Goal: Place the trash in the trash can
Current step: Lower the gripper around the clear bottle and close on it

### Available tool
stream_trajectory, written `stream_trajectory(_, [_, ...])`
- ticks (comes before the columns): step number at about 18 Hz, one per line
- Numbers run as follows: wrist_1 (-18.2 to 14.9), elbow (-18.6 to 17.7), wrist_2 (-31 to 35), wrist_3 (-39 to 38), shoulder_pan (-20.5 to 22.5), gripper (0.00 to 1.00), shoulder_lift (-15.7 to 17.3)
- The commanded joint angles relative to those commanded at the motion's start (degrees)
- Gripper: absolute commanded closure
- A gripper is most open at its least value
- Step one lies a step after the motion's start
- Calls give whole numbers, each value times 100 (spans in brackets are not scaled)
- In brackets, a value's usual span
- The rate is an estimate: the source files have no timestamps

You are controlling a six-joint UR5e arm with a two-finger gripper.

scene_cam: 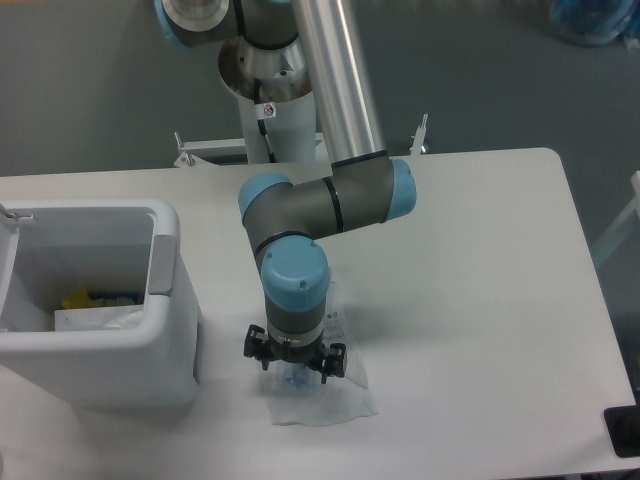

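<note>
Gripper [295, 372] low-centre over small clear plastic bottle [294, 380] on flat whitish bag [325, 400]; jaw state unclear. Risk: bag gets snagged w/ bottle.

No text is legible anywhere. A small red-and-white sticker [267, 108] sits on the arm's base column [275, 125], its marking too small to read.

Lab: pedestal-mounted arm [330, 195], white table [480, 300]

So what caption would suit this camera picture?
Robot arm's end effector lowered over small clear plastic bottle on flat translucent plastic bag, beside white boxy bin.
</note>
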Motion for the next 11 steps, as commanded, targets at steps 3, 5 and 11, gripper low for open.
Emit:
stream_trajectory(3, [0, -9, 9, 9, 0, 0, -35])
stream_trajectory(5, [0, 0, 9, 0, 0, 4, -35])
stream_trajectory(11, [0, 9, 18, -17, 0, 29, -26])
